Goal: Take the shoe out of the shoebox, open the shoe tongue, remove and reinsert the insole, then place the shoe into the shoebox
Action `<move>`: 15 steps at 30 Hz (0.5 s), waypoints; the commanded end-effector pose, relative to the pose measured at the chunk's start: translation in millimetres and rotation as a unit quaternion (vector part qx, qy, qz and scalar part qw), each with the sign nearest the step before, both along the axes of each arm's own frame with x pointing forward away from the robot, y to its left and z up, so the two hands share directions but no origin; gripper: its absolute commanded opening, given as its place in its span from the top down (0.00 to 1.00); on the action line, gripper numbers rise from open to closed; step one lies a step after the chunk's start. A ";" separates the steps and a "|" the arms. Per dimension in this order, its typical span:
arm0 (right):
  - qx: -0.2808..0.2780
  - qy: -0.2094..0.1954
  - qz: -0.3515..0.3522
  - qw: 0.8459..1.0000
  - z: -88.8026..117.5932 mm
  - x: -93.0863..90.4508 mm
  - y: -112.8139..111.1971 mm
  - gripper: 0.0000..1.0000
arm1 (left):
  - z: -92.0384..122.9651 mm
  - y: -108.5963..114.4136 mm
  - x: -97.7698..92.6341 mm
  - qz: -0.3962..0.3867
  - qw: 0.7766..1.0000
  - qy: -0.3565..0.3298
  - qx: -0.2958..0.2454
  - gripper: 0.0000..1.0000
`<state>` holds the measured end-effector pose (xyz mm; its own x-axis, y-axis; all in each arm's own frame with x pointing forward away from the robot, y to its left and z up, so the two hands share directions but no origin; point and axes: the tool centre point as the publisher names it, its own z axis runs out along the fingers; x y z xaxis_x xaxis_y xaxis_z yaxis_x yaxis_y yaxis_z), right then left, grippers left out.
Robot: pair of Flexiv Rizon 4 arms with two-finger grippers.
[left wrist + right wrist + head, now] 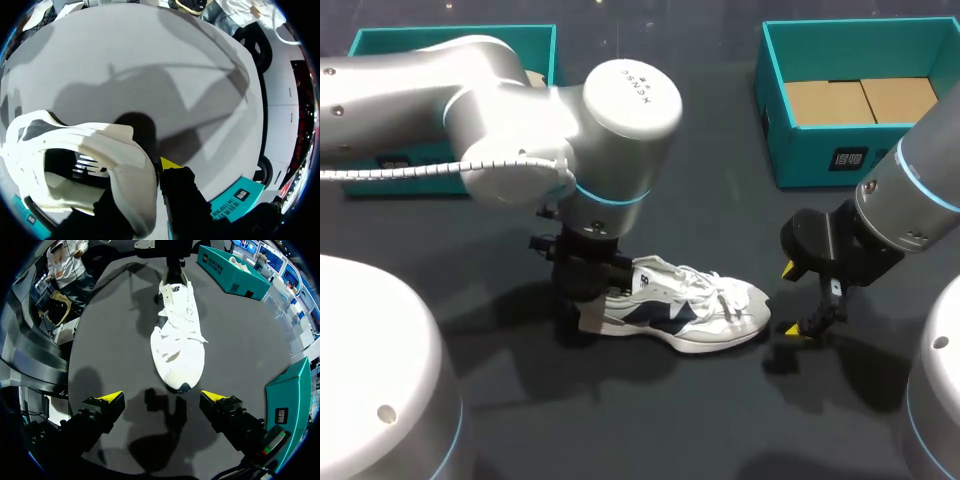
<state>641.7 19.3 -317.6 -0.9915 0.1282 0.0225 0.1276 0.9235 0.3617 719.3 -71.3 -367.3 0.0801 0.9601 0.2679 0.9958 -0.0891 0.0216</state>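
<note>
The left arm (pixel 500 110) and right arm (pixel 920 190) are built of smooth, rounded silver-grey housings with pale blue rings at the joints. The left has a flat round cap (pixel 632 95) with dark lettering and a white ribbed cable (pixel 420 172) along its side. The left end effector (pixel 590 305) and right end effector (pixel 161 397) are black with bright yellow fingertips (pixel 112 397).

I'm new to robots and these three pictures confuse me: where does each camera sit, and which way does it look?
Head view: fixed above and behind the robot, looking down on the table; shows the left claw at the heel of the shoe and the right claw open beyond its toe.
Left wrist view: on the left wrist, facing the heel its claw pinches; one yellow tip shows.
Right wrist view: on the right wrist, facing the shoe toe-first; both yellow tips show.
Shared: all see the shoe.
</note>
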 end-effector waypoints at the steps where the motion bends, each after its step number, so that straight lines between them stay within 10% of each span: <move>1: -0.001 -0.002 -0.001 1.000 -0.3 -1.9 -0.2 0.00 | -6.0 -4.0 -0.6 0.001 1.000 -0.001 0.003 1.00; 15: -0.001 -0.002 -0.001 1.000 -0.3 -1.9 -0.2 0.00 | -15.5 -4.9 -3.8 0.005 1.000 -0.011 0.004 1.00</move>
